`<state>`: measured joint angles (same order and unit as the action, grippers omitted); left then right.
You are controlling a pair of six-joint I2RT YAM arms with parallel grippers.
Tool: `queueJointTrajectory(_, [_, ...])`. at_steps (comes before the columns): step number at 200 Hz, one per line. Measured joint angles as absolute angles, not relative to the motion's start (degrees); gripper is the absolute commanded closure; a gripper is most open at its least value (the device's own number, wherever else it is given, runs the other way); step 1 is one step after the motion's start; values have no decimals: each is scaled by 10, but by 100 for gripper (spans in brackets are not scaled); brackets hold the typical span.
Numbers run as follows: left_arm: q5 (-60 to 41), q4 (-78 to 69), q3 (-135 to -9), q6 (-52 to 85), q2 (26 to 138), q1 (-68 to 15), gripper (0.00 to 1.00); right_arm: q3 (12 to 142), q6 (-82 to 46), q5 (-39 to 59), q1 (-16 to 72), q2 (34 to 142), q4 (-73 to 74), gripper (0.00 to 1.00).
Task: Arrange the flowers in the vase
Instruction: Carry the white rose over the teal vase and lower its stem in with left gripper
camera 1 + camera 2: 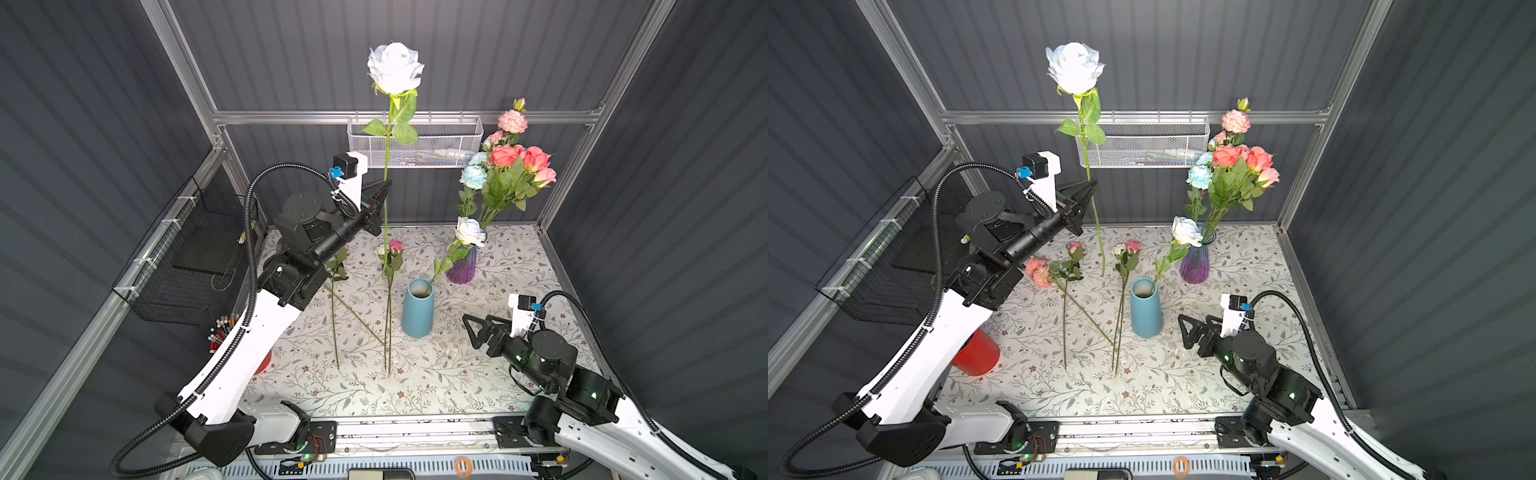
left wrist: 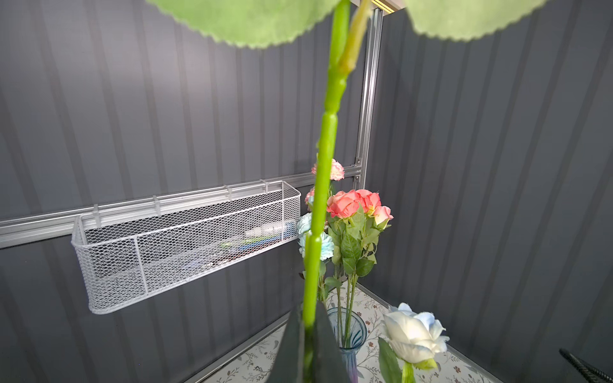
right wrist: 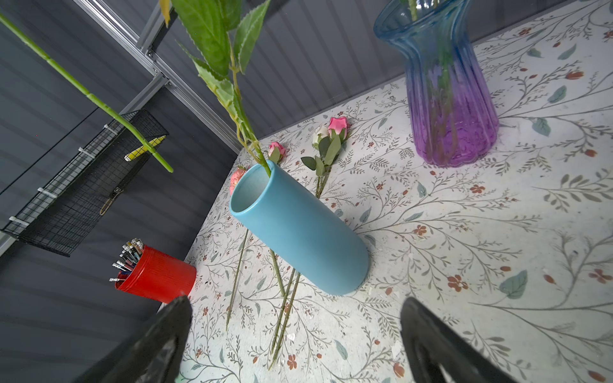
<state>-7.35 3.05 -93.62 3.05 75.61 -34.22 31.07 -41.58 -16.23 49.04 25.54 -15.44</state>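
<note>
Near right, the right gripper (image 1: 469, 332) hangs with its jaws apart beside the blue vase (image 1: 417, 311), which holds 1 short rose (image 1: 469, 232). Loose flowers (image 1: 390, 266) lie on the table (image 1: 519, 291) left of it. Farther back, the left gripper (image 1: 385, 187) is clamped on a tall white rose (image 1: 395, 68), held upright in the air. Far right, a purple vase (image 1: 462, 268) holds a bunch (image 1: 511, 166).

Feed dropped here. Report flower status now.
Left end effector shut on white rose, upright, aloft. Right end effector open, empty, near blue vase. Vase holds a pale rose, mouth unblocked; loose flowers on table.
</note>
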Motion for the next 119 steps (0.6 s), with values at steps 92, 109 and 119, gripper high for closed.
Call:
queueJointTrajectory(92, [-96,-74,-875,123,827,-381,100,311,-425,-172,489,270,-155,2])
queueJointTrajectory(109, [-93,-86,-851,131,829,-387,100,310,-425,-174,489,268,-156,2])
queueJointTrajectory(119, [-91,-94,-836,137,829,-388,100,307,-426,-174,489,266,-156,2])
